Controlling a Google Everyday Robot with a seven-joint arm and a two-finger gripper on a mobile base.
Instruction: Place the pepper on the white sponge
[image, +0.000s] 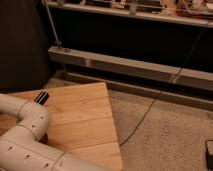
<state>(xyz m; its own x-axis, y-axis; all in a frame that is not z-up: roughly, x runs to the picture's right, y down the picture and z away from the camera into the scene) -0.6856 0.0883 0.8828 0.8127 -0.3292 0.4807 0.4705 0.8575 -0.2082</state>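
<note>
Neither the pepper nor the white sponge shows in the camera view. My gripper is out of view too. Only the white arm (30, 130) shows, at the lower left. Its rounded joints lie over the wooden table (85, 120), and a small black part (42, 97) sticks out of the arm's upper joint.
The light wooden table's right edge runs diagonally down to the bottom centre. Beyond it is speckled floor (165, 135) with a thin black cable (150, 107) running across it. A grey metal rail (135, 67) spans the back below dark shelving. A dark object (209, 152) sits at the lower right edge.
</note>
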